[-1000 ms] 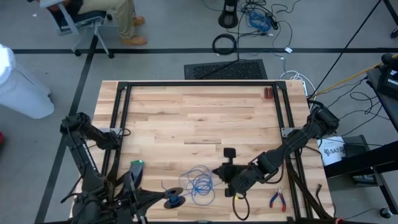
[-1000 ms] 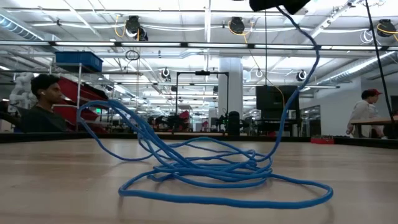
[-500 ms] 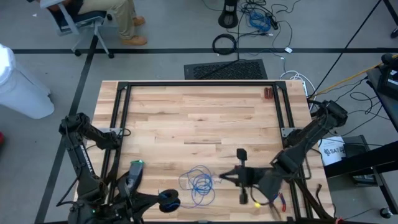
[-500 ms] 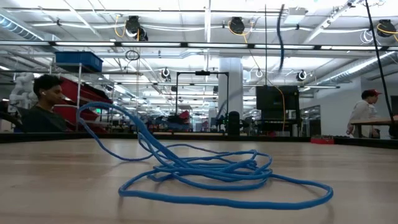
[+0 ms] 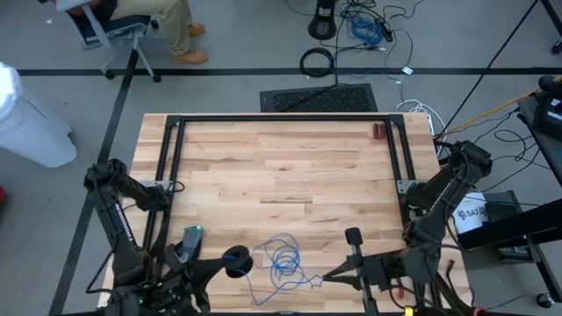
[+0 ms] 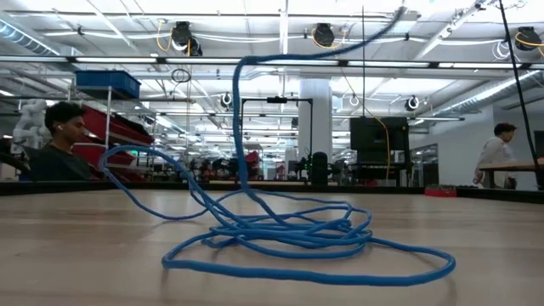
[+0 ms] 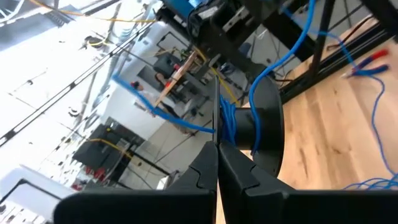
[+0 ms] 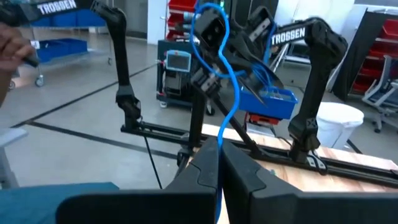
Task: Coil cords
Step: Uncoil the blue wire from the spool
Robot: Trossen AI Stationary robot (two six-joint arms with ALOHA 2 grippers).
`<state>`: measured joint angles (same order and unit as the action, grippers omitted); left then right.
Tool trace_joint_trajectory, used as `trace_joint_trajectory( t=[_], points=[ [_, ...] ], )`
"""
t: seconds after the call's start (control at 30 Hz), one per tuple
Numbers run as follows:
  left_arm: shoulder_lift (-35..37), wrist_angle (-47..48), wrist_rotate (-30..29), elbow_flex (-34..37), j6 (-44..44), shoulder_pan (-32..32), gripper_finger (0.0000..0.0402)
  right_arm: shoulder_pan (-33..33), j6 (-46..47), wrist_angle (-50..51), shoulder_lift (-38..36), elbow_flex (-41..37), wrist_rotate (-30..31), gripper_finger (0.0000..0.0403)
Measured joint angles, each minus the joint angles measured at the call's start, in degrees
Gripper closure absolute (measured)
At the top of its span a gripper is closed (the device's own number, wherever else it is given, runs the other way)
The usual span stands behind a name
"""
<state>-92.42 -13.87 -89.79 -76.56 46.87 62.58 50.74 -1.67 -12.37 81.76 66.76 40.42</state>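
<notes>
bright, even overhead light falls on the pale wooden table (image 5: 281,167), with only faint, soft shadows. in the low view ceiling strip lights (image 6: 127,38) glare white, and the room behind is hazy. both wrist views are washed out, the left one tilted and smeared.

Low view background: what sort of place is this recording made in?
Most likely a large robotics lab or workshop, not a home. Behind the wooden table runs an open hall with ceiling pipes and strip lights, red and blue storage racks, and a person seated at another station.
</notes>
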Motion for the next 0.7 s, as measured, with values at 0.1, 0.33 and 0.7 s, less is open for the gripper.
trace_joint_trajectory(
  t=[0.1,0.33,0.7],
  points=[
    [-0.07,-0.05,-0.03,0.03,-0.6,-1.81,0.04,0.0,-0.07,-0.27,0.0,0.0,0.0,0.0403],
    [-0.17,-0.11,-0.05,0.03,-6.29,-6.21,0.04,-1.55,-0.91,-2.69,1.94,0.0,-1.63,0.0403],
    [-0.17,-1.01,2.25,0.03,-13.46,-9.31,0.04,-7.37,0.3,-3.6,6.12,0.0,-10.69,0.0403]
  ],
)
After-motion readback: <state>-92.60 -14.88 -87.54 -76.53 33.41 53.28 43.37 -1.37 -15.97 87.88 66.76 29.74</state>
